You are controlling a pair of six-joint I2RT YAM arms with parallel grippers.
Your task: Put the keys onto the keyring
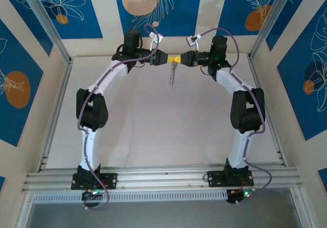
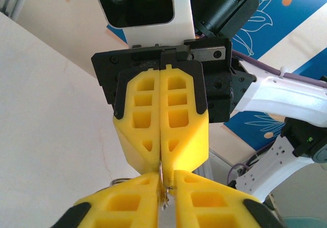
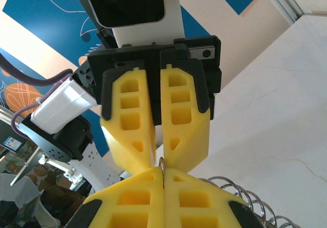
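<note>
You have both grippers tip to tip, high over the far middle of the pale white tabletop (image 1: pixel 153 131). The right gripper (image 1: pixel 179 59) has its yellow ribbed fingers (image 2: pixel 179 115) pressed together along one seam. At their tips they pinch the thin grey metal keyring (image 2: pixel 161 173), which you see edge-on.

The ring runs straight from those tips into the narrow slit between the fingers of the left gripper (image 1: pixel 170 59). Those fingers are nearly together, but you cannot tell whether their pads actually bite on the metal.

The small silvery-grey keys (image 1: pixel 173 77) hang as a short jagged string directly below the point where the fingertips meet. They dangle freely above the table and touch nothing.

In the right wrist view, a silvery coil of wire loops (image 3: pixel 245 197) lies just beside the outer edge of the right gripper's own fingers. You cannot tell what it is joined to.

Below the fingertips and towards you there is broad bare tabletop. Beyond the fingertips, the cream and blue back wall (image 1: pixel 168 41) stands near. The grey aluminium side rails (image 1: pixel 55 110) sit well apart from the fingers on either side. The near rail (image 1: pixel 163 178) sits far back, by the arm bases.
</note>
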